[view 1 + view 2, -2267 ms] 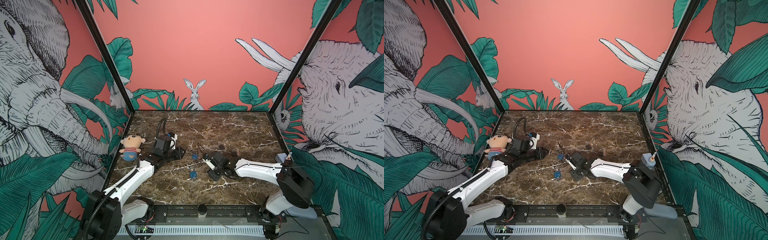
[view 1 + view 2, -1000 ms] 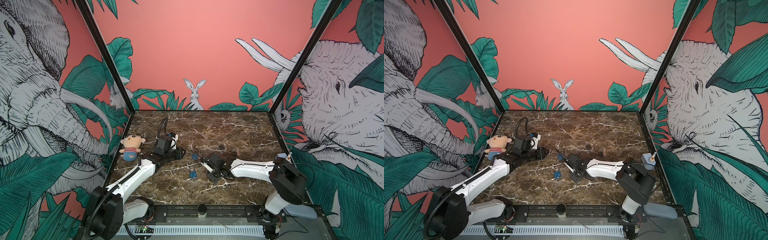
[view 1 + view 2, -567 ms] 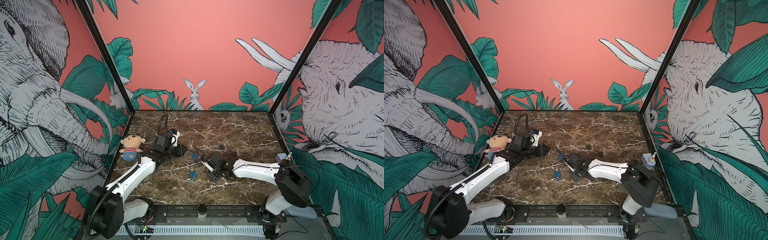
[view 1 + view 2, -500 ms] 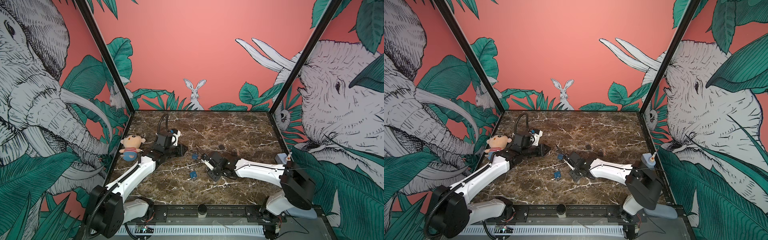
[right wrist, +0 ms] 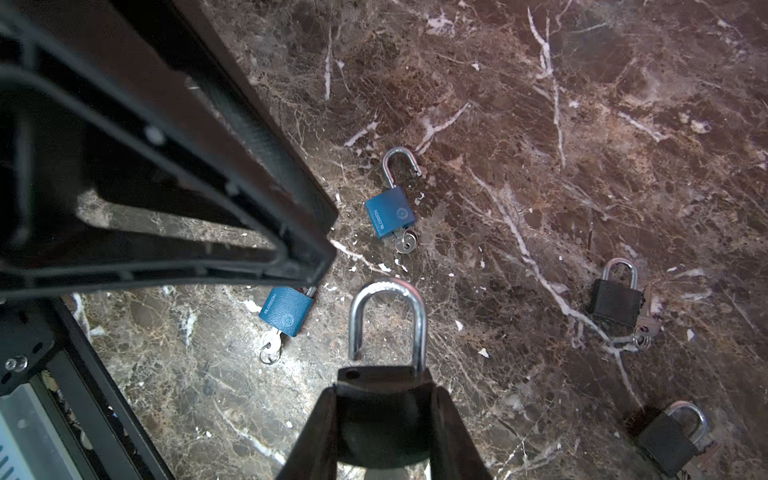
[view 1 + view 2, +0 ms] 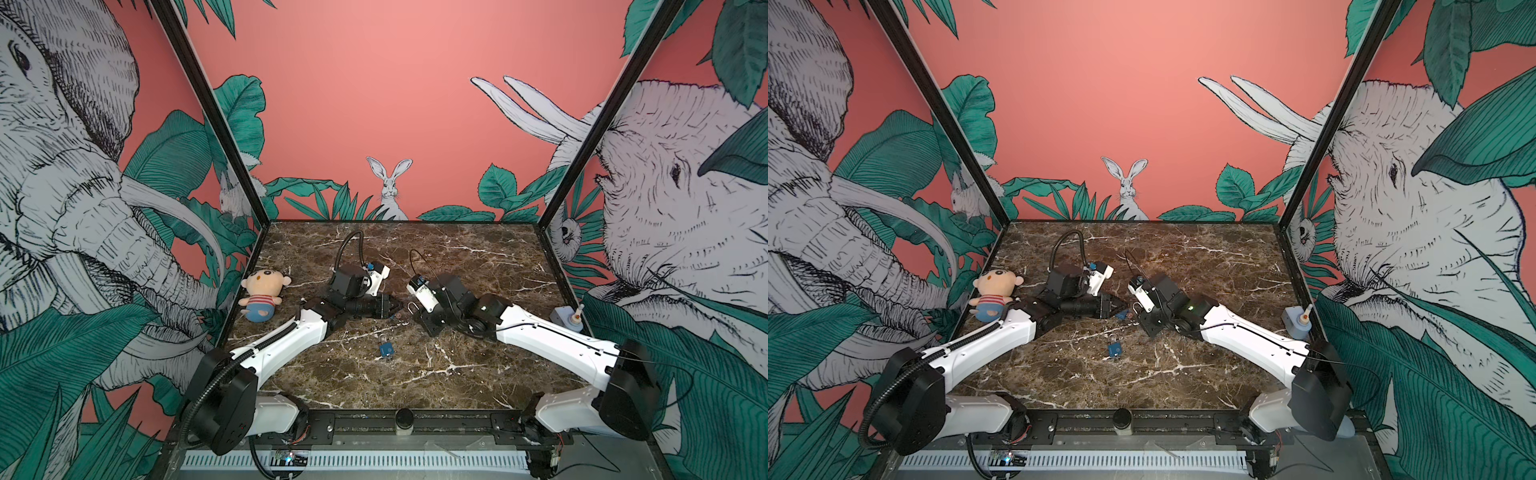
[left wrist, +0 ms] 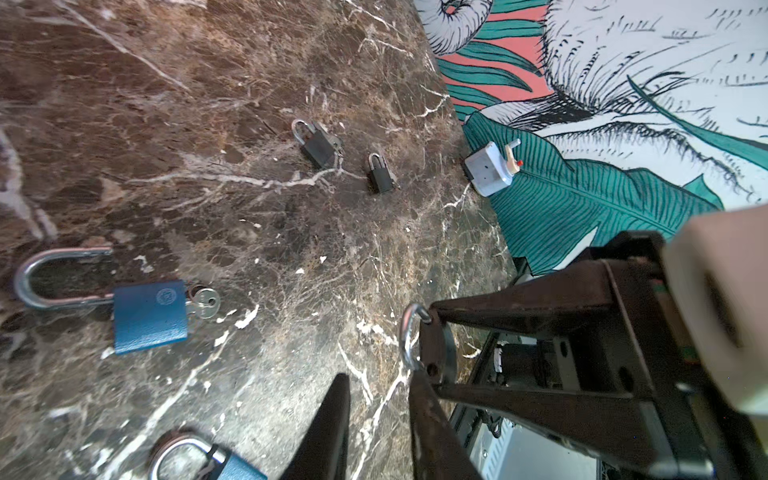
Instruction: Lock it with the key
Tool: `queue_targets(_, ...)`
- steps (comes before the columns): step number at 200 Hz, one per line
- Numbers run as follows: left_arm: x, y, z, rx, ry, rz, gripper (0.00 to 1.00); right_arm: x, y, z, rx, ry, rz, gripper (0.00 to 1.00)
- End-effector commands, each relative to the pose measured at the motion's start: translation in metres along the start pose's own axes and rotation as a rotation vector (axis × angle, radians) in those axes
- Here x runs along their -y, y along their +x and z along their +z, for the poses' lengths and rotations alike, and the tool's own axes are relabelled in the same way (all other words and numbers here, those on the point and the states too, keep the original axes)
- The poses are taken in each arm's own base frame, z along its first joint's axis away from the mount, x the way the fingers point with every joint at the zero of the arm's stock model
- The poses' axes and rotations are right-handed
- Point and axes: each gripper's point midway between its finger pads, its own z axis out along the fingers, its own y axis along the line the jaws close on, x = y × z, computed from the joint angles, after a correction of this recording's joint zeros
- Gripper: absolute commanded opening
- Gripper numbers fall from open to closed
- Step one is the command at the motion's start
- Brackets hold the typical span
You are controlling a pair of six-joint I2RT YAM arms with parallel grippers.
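Brown, white-veined marble table, black padlock, blue padlock, and a doll in red-white stripes.

The black padlock is clamped by its body between the fingers of the right gripper. Its silver shackle projects past the fingertips and stands open, one leg lifted clear of its hole. A blue padlock, key inserted, lies flat just beneath the tip of the left gripper.
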Motion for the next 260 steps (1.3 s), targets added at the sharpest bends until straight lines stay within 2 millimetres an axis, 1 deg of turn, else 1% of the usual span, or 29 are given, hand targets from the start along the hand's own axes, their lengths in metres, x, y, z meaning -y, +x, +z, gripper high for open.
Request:
queue_targets(1,0.025,-0.02,-0.003,0.053,0.097,0.03,0.28,-0.003,-0.013,-0.012,0.044,-0.026,0.005,0.09)
queue_targets(59,0.033,-0.027,0.005,0.048,0.132,0.036,0.29,-0.006,-0.019,-0.014,0.061,-0.044,0.007,0.09)
queue_targets(116,0.028,-0.022,0.015,0.018,0.13,0.021,0.29,-0.005,-0.024,-0.016,0.077,-0.039,-0.002,0.09)
queue_targets(152,0.026,-0.017,0.019,-0.003,0.134,0.017,0.27,-0.004,-0.026,-0.015,0.084,-0.042,0.002,0.1)
queue_targets(201,0.026,-0.016,0.021,-0.009,0.144,0.018,0.21,-0.004,-0.03,-0.016,0.092,-0.044,0.004,0.1)
queue_targets(260,0.024,-0.013,0.025,-0.019,0.147,0.012,0.21,-0.005,-0.032,-0.015,0.097,-0.051,0.006,0.09)
